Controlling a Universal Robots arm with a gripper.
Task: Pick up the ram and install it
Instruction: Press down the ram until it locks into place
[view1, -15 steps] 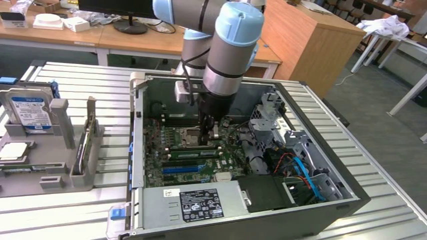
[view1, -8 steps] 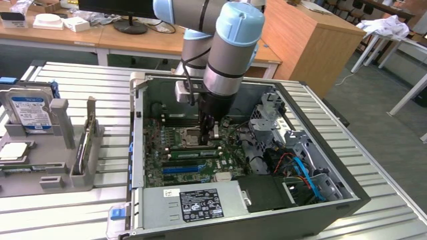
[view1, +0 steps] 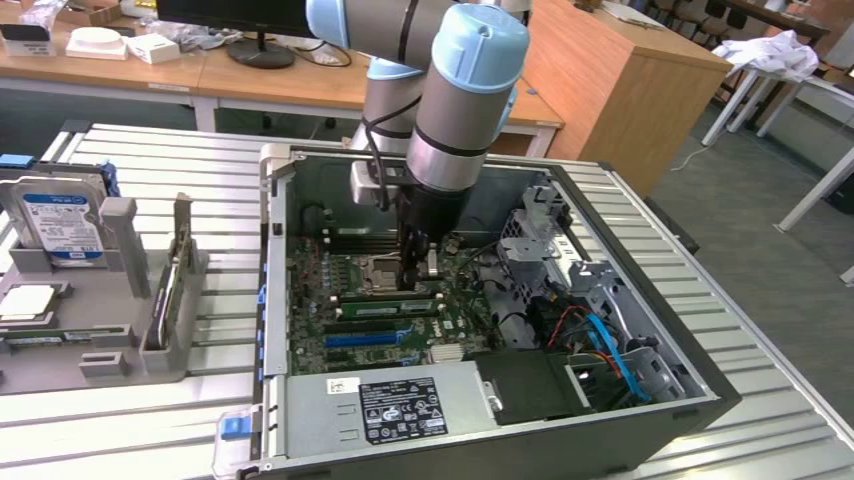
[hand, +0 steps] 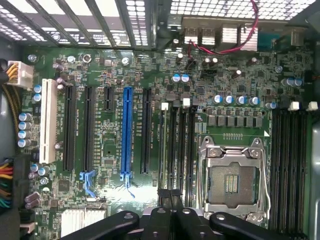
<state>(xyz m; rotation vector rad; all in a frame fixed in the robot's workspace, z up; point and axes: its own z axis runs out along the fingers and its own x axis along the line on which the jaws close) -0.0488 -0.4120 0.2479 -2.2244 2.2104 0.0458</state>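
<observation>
The ram (view1: 387, 304) is a thin green stick standing on edge in one of the black slots of the motherboard (view1: 324, 275), inside the open computer case. In the wrist view the ram (hand: 163, 150) appears edge-on as a pale line between two black slots, beside the empty processor socket (hand: 232, 176). My gripper (view1: 424, 270) reaches down into the case, at the end of the ram toward the exterior view's right. Its fingers are shut together, and the gripper (hand: 170, 196) sits just over the slot ends. Whether it touches the ram I cannot tell.
A long blue slot (hand: 126, 132) and a white slot (hand: 48, 120) run beside the black ones. The power supply (view1: 387, 405), drive cage (view1: 561, 250) and cables (view1: 601, 340) crowd the case. On the exterior view's left, a grey holder (view1: 120, 300) carries a hard drive (view1: 60, 225).
</observation>
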